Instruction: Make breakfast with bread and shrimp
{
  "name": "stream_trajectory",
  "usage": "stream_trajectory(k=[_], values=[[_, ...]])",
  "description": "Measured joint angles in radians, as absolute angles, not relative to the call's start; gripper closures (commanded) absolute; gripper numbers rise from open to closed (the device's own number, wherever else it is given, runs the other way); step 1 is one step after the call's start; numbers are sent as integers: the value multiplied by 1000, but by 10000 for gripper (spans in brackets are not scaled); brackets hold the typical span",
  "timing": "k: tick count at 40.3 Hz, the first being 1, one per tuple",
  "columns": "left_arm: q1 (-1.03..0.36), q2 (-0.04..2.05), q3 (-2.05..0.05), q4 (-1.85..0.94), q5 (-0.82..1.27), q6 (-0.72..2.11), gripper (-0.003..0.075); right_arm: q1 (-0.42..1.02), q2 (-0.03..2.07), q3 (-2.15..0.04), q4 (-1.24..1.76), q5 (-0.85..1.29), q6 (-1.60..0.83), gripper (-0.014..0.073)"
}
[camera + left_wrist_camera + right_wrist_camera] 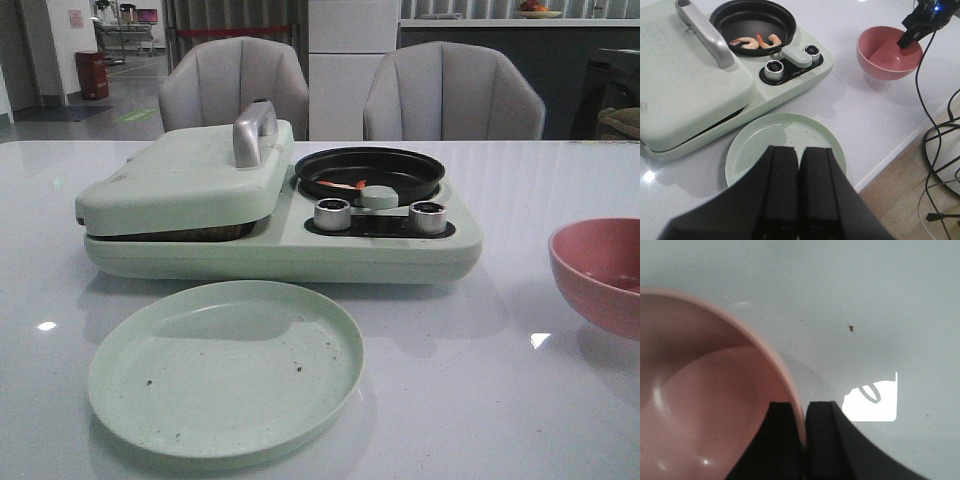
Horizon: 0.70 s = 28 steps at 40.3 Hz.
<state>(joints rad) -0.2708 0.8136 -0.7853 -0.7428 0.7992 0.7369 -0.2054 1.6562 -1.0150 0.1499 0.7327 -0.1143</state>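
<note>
Two curled orange-and-white shrimp (757,41) lie in the round black pan (752,20) of a pale green breakfast maker (380,245); from the front the shrimp (340,185) show as a thin strip. No bread is in view, and the maker's lid (180,175) is down. My left gripper (800,149) is shut and empty above a pale green plate (785,132). My right gripper (804,404) is shut on the rim of a pink bowl (700,405); the right gripper (903,44) also shows from the left wrist.
The plate (225,370) sits in front of the maker, the pink bowl (600,270) at the right. A silver handle (252,130) stands on the lid. Two metal knobs (332,213) (428,216) flank a green knob (378,197). Two chairs (235,85) stand behind. Cables (940,145) hang past the table edge.
</note>
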Motion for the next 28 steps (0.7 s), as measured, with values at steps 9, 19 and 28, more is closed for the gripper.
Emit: stream_trajectory(k=[9, 19, 28], values=[[-271, 814, -785, -743, 799, 737, 621, -205, 1672, -1015, 151, 707, -116, 198], [-271, 814, -785, -743, 799, 737, 621, -205, 1634, -1015, 151, 696, -116, 202], [-271, 814, -785, -743, 799, 737, 621, -126, 1438, -1013, 140, 702, -116, 202]])
